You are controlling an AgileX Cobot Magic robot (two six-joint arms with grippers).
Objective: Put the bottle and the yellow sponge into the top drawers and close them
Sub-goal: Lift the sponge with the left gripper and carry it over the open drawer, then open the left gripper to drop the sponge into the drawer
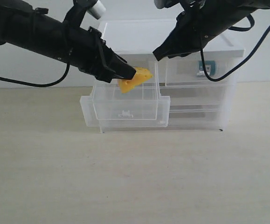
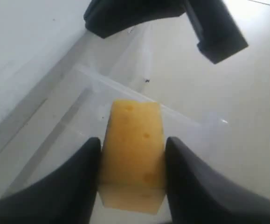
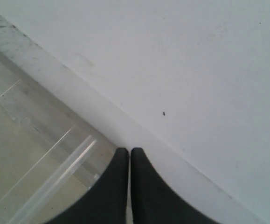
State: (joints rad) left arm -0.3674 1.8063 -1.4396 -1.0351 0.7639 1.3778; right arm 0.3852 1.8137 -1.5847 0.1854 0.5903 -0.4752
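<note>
The left gripper (image 1: 131, 73) has its jaws about half open and clamped on the yellow sponge (image 1: 137, 79), over the pulled-out left top drawer (image 1: 125, 106). The right gripper (image 1: 157, 54) has its jaws pressed together, holding nothing, by the unit's white top (image 1: 139, 35). The bottle (image 1: 205, 68) sits in the closed right top drawer (image 1: 186, 70).

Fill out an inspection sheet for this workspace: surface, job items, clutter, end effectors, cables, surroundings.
Surface: pale wood-grain tabletop carrying a white-topped translucent plastic drawer unit.
Job's things: yellow wedge-shaped foam sponge held above the open top left drawer; small teal plastic bottle shows through the shut top right drawer.
Clutter: nothing seen.
End effectors: left end effector shut on the sponge; right end effector shut, empty.
Cables: black cables hang from both arms.
Surroundings: white wall.
</note>
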